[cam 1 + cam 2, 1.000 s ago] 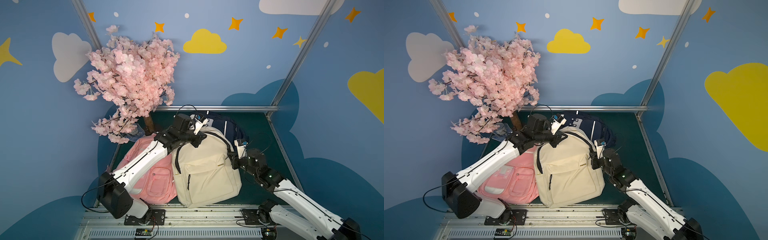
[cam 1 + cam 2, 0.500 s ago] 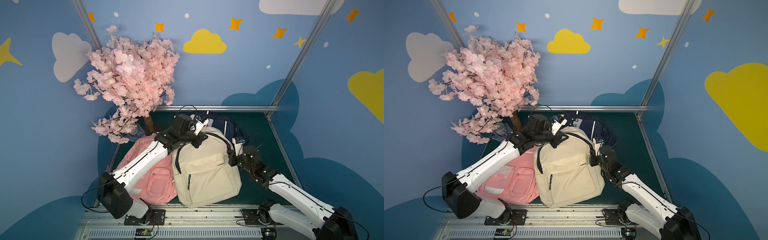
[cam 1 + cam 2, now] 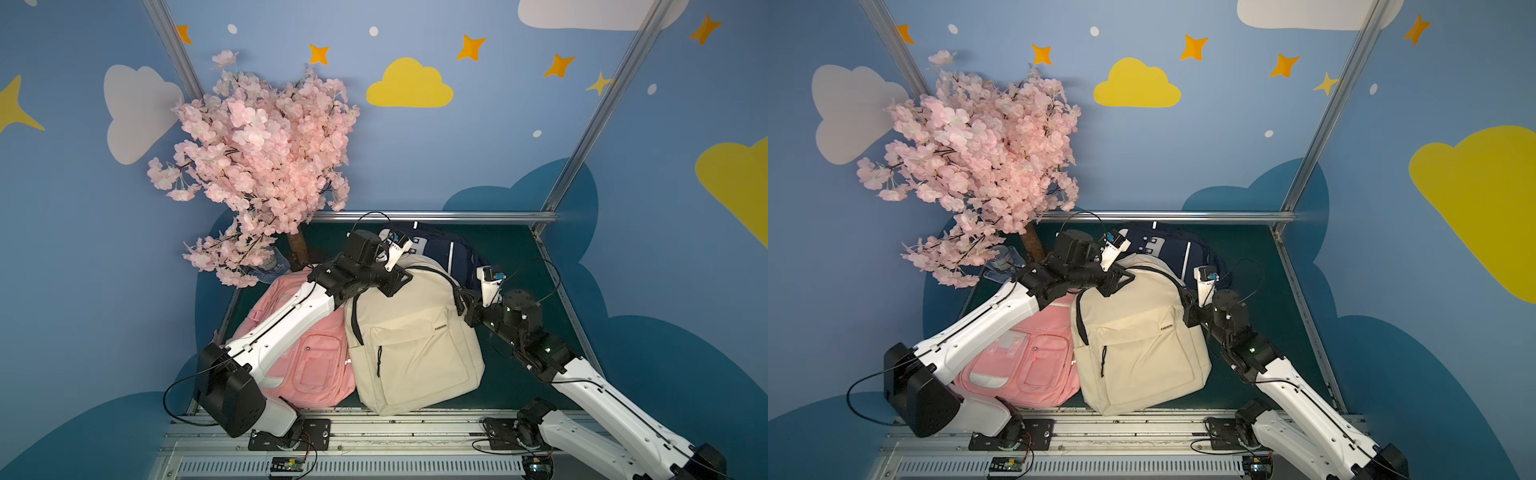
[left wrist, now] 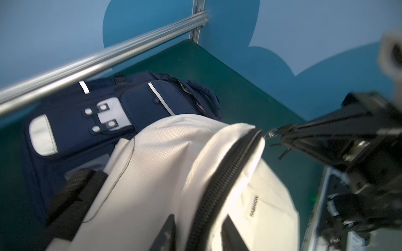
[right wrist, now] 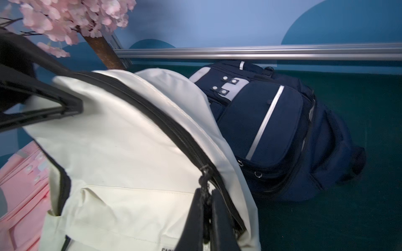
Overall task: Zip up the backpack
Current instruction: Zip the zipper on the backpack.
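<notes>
On green tabletop (image 3: 511,249), blue walls (image 3: 457,158) around: right end effector (image 5: 206,208) pinches zipper pull (image 4: 270,134), left end effector (image 4: 199,221) gapes.

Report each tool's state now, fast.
Left tool: open, jaws astride the zipper of the cream backpack, gripping nothing.
Right tool: shut on the zipper pull.

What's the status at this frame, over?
Left end effector open, astride zipper on cream backpack. Right end effector shut on zipper pull. Zipper closed up to the pull. Navy backpack behind, not blocking.
</notes>
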